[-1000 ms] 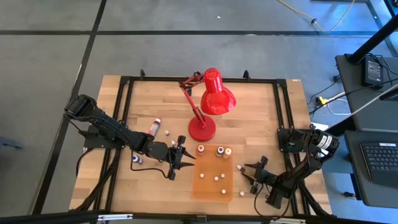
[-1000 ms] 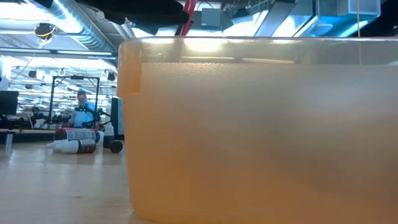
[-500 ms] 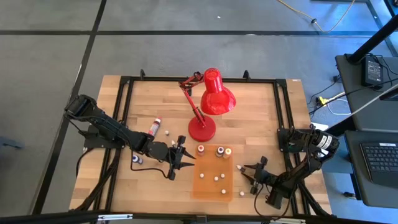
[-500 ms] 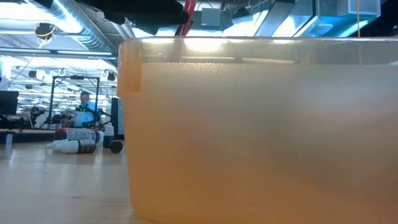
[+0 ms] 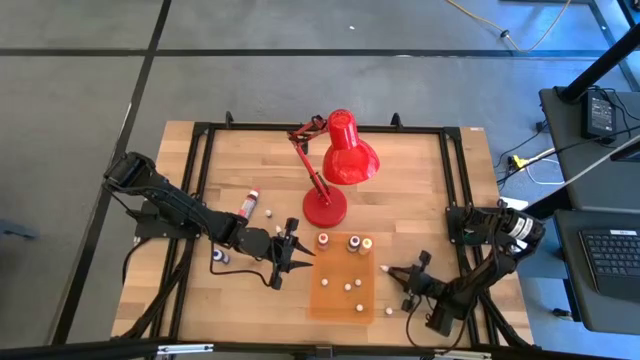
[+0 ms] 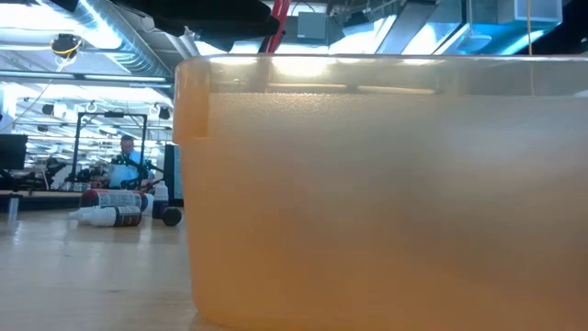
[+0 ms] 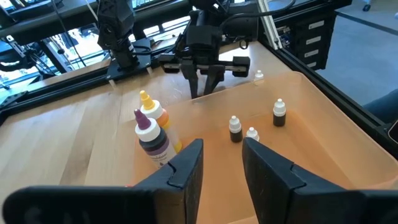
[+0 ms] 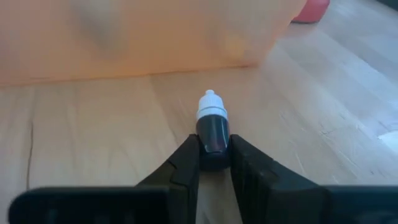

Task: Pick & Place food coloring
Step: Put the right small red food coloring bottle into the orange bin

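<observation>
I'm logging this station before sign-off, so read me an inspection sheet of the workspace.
Surface: wooden table, black frame.
Job's things: several dropper bottles in the orange tray; more lying left of the red desk lamp.
Clutter: the lamp stands mid-table.
Grippers: right claw shut on a dark dropper bottle beside the tray; left claw slightly parted, empty, at the tray's edge.
Cables: yellow cable off the table's right.
Surroundings: a person far behind.

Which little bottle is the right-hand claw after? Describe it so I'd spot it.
Find the orange tray in front of the red lamp. Just off its right edge, the right gripper pinches a dark bottle with a white cap, the only one lying between fingers.
</observation>
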